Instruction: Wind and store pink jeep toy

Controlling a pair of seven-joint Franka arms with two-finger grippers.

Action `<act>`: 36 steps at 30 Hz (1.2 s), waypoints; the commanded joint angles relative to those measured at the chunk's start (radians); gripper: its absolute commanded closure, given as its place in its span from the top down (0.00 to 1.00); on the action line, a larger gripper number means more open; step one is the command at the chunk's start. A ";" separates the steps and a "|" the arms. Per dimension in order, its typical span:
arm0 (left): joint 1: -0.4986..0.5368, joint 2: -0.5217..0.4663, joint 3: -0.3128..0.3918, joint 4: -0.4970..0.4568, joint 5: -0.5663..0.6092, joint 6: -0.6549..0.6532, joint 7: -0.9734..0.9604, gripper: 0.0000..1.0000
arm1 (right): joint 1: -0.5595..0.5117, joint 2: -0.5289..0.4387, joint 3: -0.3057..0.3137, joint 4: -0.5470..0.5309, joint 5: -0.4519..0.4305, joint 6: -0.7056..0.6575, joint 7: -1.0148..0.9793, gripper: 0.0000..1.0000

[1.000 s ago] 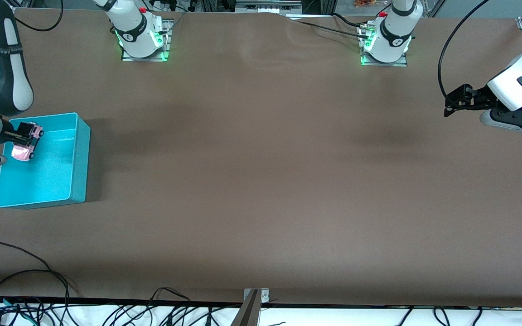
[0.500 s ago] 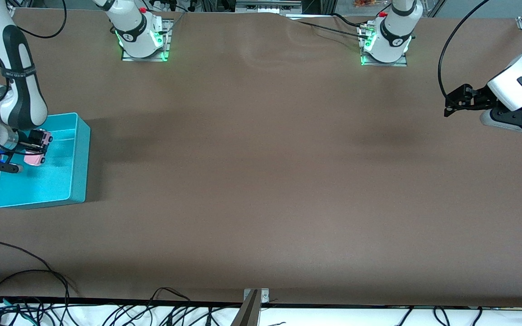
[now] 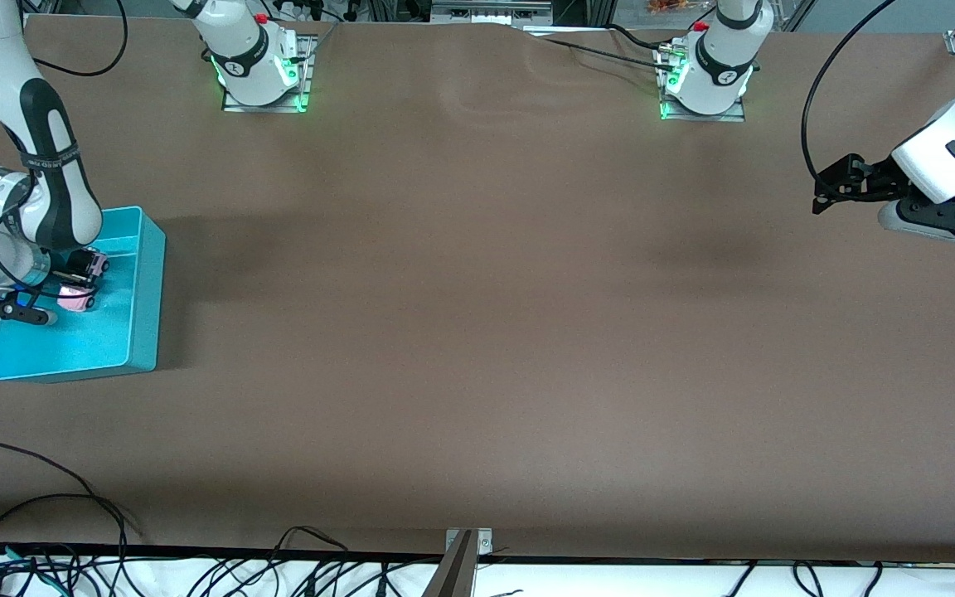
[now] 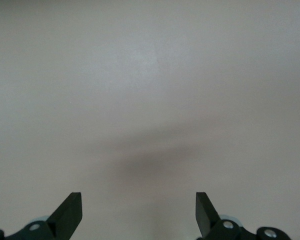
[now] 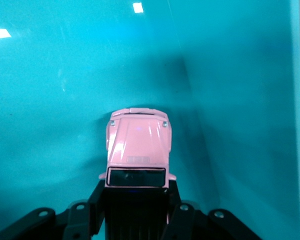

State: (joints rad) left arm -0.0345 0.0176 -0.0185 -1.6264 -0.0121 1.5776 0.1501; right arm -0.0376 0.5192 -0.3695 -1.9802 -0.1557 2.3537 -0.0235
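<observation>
Right gripper (image 3: 78, 280), at the right arm's end of the brown counter (image 3: 477, 332), lowered inside the open rectangular teal plastic bin (image 3: 146, 282) and clamped on the pink jeep toy (image 3: 79, 292), a small boxy pale-pink toy car with a black rear roof section; in the right wrist view the two black fingers (image 5: 177, 212) press against the sides of the toy's dark rear part, while the pink bonnet (image 5: 138, 140) projects forward from the gripper over the teal floor of the bin, close to one of the bin's upright walls (image 5: 240, 100); whether the toy's wheels touch the bin floor cannot be told; in the front view the toy lies directly beneath the white wrist of the right arm, within the part of the bin farther from the front camera. Left gripper (image 3: 832, 189), held in the air over bare counter at the left arm's end, well apart from the bin; this arm waits; the left wrist view shows its two black fingertips (image 4: 72, 207) spread wide apart, with nothing between them and only plain counter surface (image 4: 150, 100) below.
</observation>
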 commanded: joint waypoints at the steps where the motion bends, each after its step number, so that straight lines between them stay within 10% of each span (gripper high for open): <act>1: -0.001 0.015 0.002 0.036 -0.014 -0.025 -0.007 1.00 | -0.018 -0.004 0.012 0.018 0.021 -0.010 -0.003 0.35; 4: -0.001 0.015 0.002 0.036 -0.014 -0.025 -0.007 1.00 | -0.018 -0.014 0.012 0.012 0.021 -0.016 -0.004 1.00; 15: -0.001 0.015 0.002 0.036 -0.014 -0.025 -0.007 1.00 | -0.016 -0.059 0.032 -0.002 0.021 -0.033 -0.012 1.00; 36: -0.001 0.015 0.002 0.036 -0.014 -0.025 -0.007 1.00 | -0.015 -0.470 0.083 -0.017 0.022 -0.439 -0.015 1.00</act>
State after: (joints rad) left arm -0.0345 0.0178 -0.0185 -1.6263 -0.0121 1.5775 0.1501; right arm -0.0378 0.1723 -0.2975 -1.9731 -0.1511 1.9902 -0.0227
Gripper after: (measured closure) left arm 0.000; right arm 0.000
